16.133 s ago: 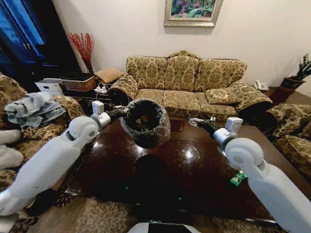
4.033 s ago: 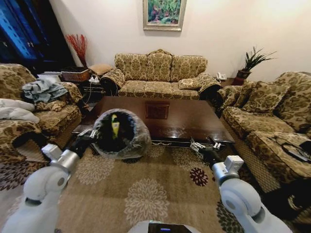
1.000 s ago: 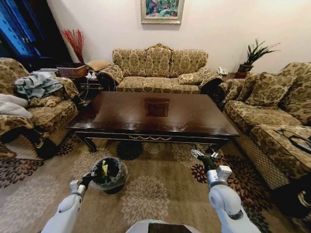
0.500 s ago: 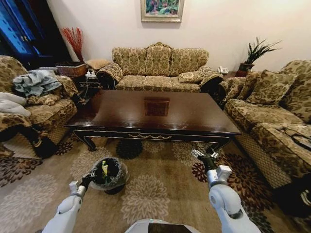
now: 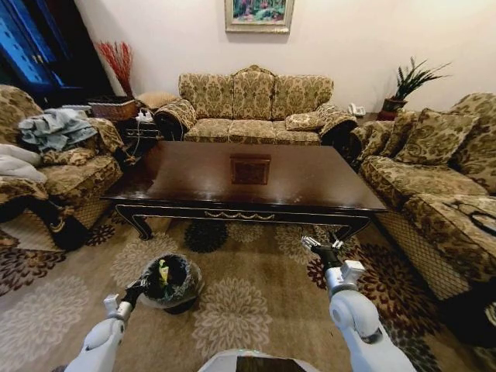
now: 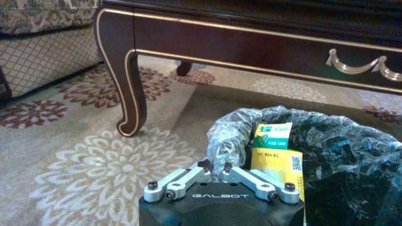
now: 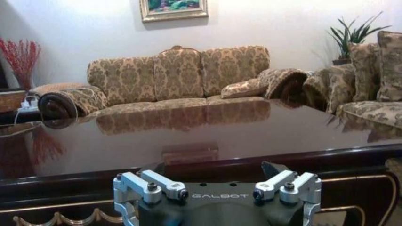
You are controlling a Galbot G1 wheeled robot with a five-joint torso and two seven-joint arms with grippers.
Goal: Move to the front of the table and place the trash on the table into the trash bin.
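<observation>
The left gripper (image 6: pixel 217 165) is pinching the bin (image 5: pixel 169 280) by its bag rim on the near-left carpet, trash (image 6: pixel 274 153) inside, the right gripper (image 5: pixel 320 246) hanging open and empty near the table (image 5: pixel 248 180) — probably only letting go remains.

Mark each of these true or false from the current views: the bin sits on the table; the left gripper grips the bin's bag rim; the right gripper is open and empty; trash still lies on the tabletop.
1. The trash bin sits on the table. False: it stands on the carpet in front of the table.
2. The left gripper is shut on the bin's plastic bag rim. True.
3. The right gripper is open and holds nothing. True.
4. Trash still lies on the tabletop. False: the glossy top shows no trash; a green and yellow wrapper stands inside the bin.
</observation>
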